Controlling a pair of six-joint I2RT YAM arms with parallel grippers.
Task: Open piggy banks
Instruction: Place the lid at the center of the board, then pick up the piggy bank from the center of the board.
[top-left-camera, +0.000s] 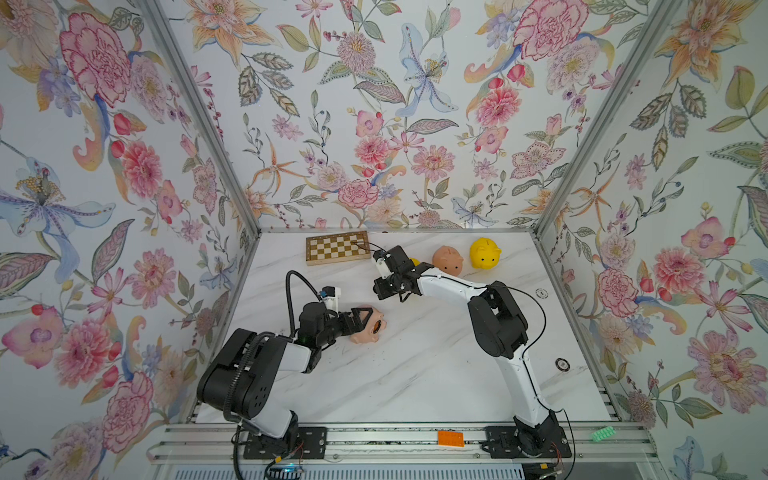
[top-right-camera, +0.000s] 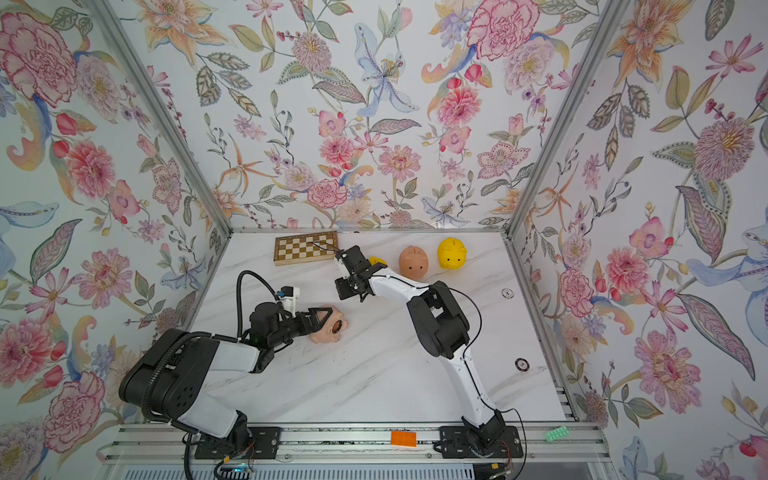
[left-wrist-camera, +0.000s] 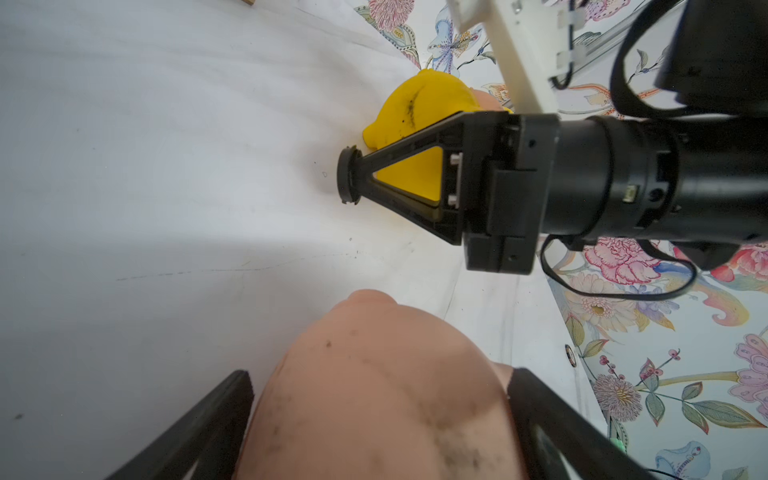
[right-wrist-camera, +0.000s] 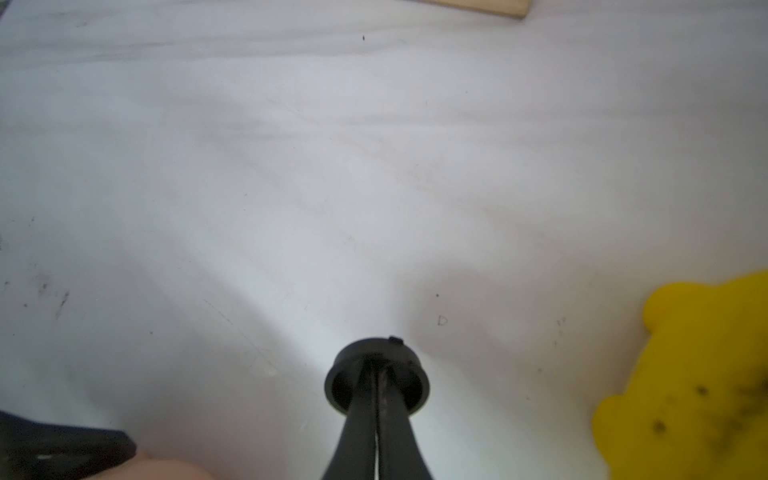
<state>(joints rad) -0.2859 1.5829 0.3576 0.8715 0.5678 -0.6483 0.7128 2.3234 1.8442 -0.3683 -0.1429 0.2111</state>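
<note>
left jaws: wide apart, straddling pink pig (top-left-camera: 368, 337) | right jaws: pinched tight on black plug (right-wrist-camera: 370, 348)

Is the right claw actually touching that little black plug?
Touching. The right wrist view shows the right claw pinched shut on the black plug.

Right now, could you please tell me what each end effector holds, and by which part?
The right end effector pinches a black plug by its hollow side. The left end effector stands open around the peach-pink piggy bank, gripping it by its sides.
</note>
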